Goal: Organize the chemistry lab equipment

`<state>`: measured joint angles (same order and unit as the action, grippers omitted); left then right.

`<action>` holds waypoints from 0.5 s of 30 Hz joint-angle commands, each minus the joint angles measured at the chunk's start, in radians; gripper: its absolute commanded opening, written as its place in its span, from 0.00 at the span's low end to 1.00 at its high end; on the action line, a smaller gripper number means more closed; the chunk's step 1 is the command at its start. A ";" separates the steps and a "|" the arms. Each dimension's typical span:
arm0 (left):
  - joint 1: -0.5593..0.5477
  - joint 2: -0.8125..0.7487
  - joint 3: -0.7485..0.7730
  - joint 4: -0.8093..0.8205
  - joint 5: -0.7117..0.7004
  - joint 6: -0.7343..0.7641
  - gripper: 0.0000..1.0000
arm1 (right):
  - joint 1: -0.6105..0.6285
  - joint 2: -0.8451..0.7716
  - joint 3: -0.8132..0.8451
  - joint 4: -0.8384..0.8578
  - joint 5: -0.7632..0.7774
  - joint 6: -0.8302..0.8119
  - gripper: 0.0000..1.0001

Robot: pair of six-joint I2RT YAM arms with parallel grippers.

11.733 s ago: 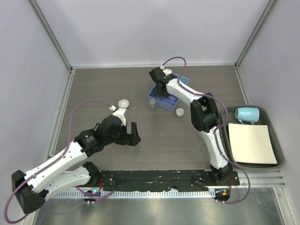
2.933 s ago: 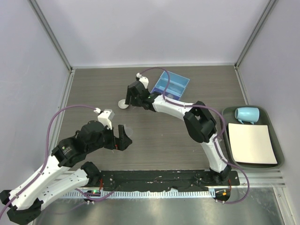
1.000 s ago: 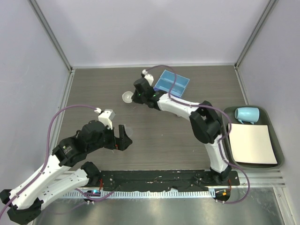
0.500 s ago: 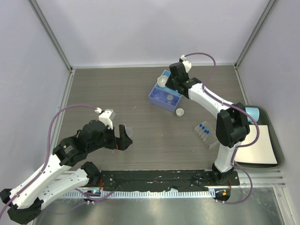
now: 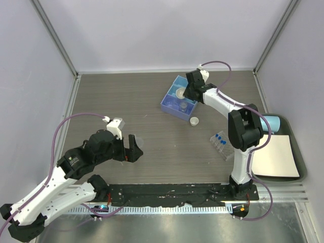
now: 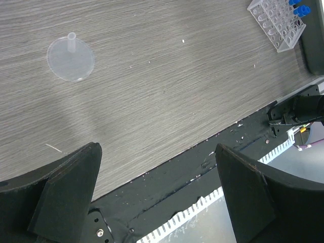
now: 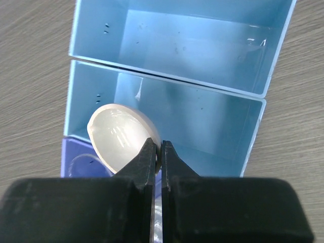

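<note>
My right gripper (image 7: 158, 150) is shut on the rim of a small white round dish (image 7: 123, 135), holding it tilted over the middle compartment of the blue three-compartment tray (image 7: 212, 134). From above, that gripper (image 5: 187, 93) sits over the tray (image 5: 169, 107). A tiny clear beaker (image 7: 81, 165) stands in the tray's near compartment. A second white dish (image 5: 194, 121) lies on the table in front of the tray. The clear tube rack (image 5: 221, 145) holds blue-capped tubes (image 6: 299, 7). My left gripper (image 6: 158, 148) hangs open and holds nothing, high over the front left (image 5: 132, 149).
A small clear round piece (image 6: 70, 59) with a short stem lies on the table just past my left fingers. The dark green tray (image 5: 300, 161) with a white sheet (image 5: 276, 156) and the pale blue mug (image 5: 274, 122) sits at the right edge. A black rail (image 6: 212, 167) runs along the near edge.
A second ago my right gripper was at a white dish left of the tray; now it holds a dish over the tray. The left arm had already moved up and a little to the left.
</note>
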<state>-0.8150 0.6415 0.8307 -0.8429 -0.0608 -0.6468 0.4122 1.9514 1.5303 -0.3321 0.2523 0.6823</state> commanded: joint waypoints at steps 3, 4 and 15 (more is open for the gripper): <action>0.004 0.009 0.005 0.013 -0.020 0.001 1.00 | -0.019 0.059 0.091 0.015 -0.031 -0.013 0.01; 0.004 0.010 0.005 0.013 -0.020 0.001 1.00 | -0.021 0.066 0.097 0.015 -0.033 -0.013 0.01; 0.004 0.027 0.005 0.011 -0.022 0.003 1.00 | -0.030 0.155 0.151 0.036 -0.087 -0.003 0.01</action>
<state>-0.8150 0.6651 0.8307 -0.8429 -0.0704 -0.6468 0.3840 2.0930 1.6436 -0.3302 0.2016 0.6823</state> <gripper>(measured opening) 0.996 0.061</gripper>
